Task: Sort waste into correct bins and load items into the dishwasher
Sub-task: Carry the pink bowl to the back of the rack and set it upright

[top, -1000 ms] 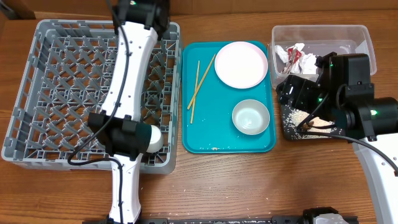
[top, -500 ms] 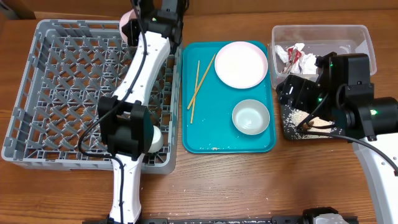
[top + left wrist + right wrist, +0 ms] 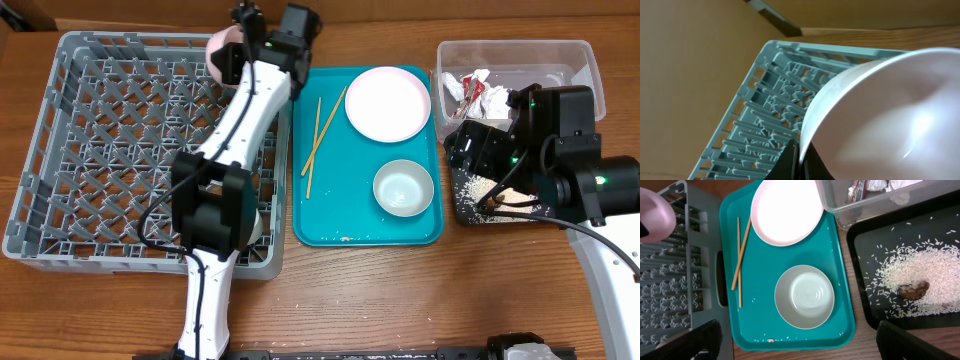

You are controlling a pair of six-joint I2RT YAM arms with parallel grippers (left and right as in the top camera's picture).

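Pale bowl [image 3: 222, 45] is up at the far wall of the grey dish rack [image 3: 45, 130], toward its far right corner, and the left gripper [image 3: 797, 162] is clamped on its rim. The left arm lies diagonally over the rack's right side, so the open lattice is all on the left. A small white cup [image 3: 253, 222] sits by the rack's near right wall, half under the arm.

Just right of the rack, the teal tray [image 3: 330, 225] has chopsticks [image 3: 313, 150] along its left side, the plate [image 3: 388, 103] far and the second bowl [image 3: 404, 187] near. The right gripper [image 3: 797, 345] has its fingers spread wide and hangs by the left edge of the black tray [image 3: 860, 255], which has rice [image 3: 920, 275] and a brown lump [image 3: 914, 289] in it. The clear tub [image 3: 560, 55], far right, holds tissue [image 3: 470, 80] and the red wrapper [image 3: 475, 97].
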